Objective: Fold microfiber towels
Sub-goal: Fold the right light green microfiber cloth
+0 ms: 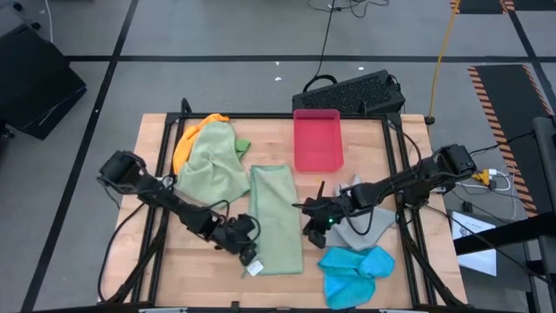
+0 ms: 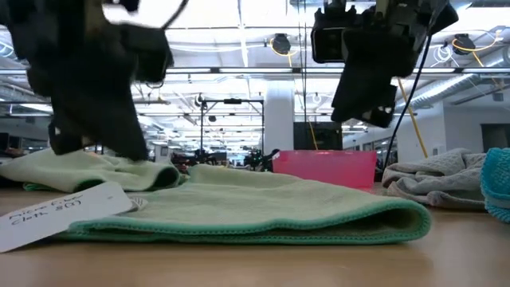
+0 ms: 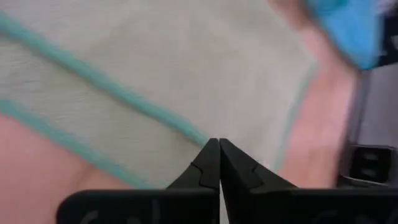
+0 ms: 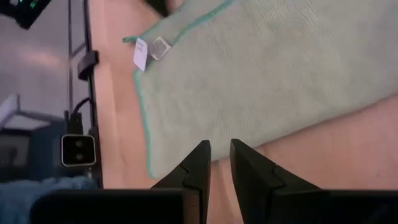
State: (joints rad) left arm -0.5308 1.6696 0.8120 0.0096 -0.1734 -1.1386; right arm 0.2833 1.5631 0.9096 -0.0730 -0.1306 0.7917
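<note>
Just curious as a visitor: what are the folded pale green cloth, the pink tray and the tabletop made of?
Cloth: soft, matte, fuzzy fabric with a stitched teal hem and a paper tag, likely microfiber. Tray: smooth, uniform pink with thin walls, probably plastic. Tabletop: light wood, judging by its grain lines and plank seams; it could be veneer.

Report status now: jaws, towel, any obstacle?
Left gripper jaws shut, right gripper jaws slightly apart, both empty. Pale sage green microfiber towel folded long, flat between them. White paper tag at its corner.

The orange towel (image 1: 187, 139) lies mostly hidden under a sage towel (image 1: 213, 165). The white tag's (image 2: 56, 214) handwriting is partly readable; the picture's edge cuts off the blue towel (image 2: 498, 183).
</note>
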